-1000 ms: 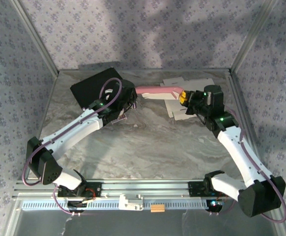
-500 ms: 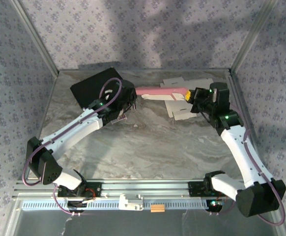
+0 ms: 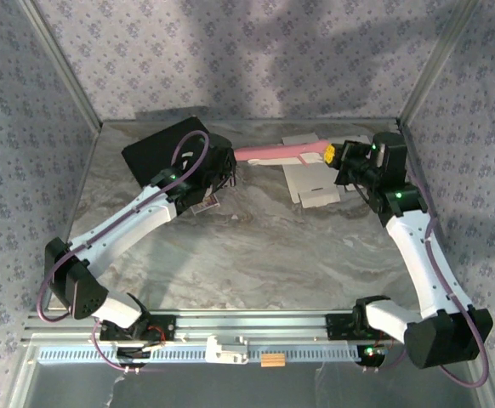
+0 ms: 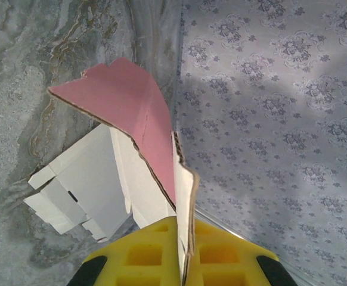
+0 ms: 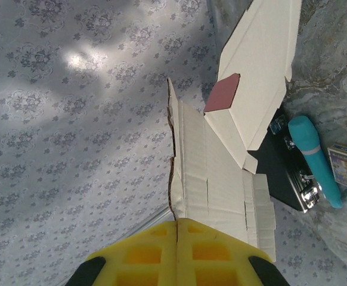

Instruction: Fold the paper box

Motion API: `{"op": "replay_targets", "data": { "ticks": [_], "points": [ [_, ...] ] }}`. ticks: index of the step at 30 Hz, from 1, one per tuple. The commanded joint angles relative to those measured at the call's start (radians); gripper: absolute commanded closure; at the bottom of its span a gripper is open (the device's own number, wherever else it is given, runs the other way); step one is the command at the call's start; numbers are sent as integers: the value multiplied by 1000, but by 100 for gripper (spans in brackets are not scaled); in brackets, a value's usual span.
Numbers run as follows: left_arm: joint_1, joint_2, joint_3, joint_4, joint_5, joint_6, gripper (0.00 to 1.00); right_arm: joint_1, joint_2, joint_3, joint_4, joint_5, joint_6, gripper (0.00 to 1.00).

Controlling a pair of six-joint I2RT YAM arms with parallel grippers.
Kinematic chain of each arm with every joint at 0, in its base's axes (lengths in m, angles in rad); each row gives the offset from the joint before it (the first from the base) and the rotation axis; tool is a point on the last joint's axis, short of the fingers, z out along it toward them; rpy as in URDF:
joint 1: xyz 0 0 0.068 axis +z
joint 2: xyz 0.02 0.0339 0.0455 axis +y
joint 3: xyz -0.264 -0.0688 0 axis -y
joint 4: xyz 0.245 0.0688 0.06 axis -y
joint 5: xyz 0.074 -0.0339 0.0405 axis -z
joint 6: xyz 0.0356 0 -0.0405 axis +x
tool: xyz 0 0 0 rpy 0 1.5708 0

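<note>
The paper box (image 3: pixel 310 181) is held unfolded above the back of the table, white inside and pink outside. Its pink panel (image 3: pixel 275 154) is lifted off the table and stretched between both grippers. My left gripper (image 3: pixel 230 166) is shut on the panel's left end. In the left wrist view the yellow pads (image 4: pixel 143 253) pinch the cardboard edge, and the pink panel (image 4: pixel 126 101) rises beyond them. My right gripper (image 3: pixel 327 154) is shut on the right end. In the right wrist view its pads (image 5: pixel 212 250) clamp the edge of the white cardboard (image 5: pixel 218 173).
A black case (image 3: pixel 164 146) lies at the back left, behind the left arm. A small printed box (image 3: pixel 202 204) sits under the left wrist. The right wrist view shows a teal pen-like tool (image 5: pixel 315 159) beside the black case (image 5: pixel 279 173). Patterned walls enclose the table.
The right gripper shut on the box's edge and moved back and to the right, lifting and stretching the pink panel. The left gripper held its grip almost in place.
</note>
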Motion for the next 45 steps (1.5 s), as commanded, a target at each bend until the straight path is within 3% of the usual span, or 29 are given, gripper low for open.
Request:
{"op": "replay_targets", "data": {
  "ticks": [1,12,20,24,29,39,43,45],
  "points": [
    [6,-4,45,-41,23,-130,100,-23,16,31,32,70,-14,100],
    [-14,2,81,-85,29,-173,100,-31,-24,1,32,189,2,100],
    [-27,23,100,-75,35,-191,100,-7,12,45,-8,175,-5,100],
    [-36,26,105,-71,34,-199,100,3,-15,31,-13,276,-16,100],
    [-49,33,113,-78,33,-206,100,14,-18,-5,105,356,17,100],
    [-55,50,128,-58,7,-215,100,24,53,118,-24,245,-15,100],
    [-48,56,139,-54,-15,-219,100,13,-5,118,-143,241,-94,59],
    [-45,59,150,-61,-30,-228,100,14,-48,103,-195,243,-126,46]
  ]
}}
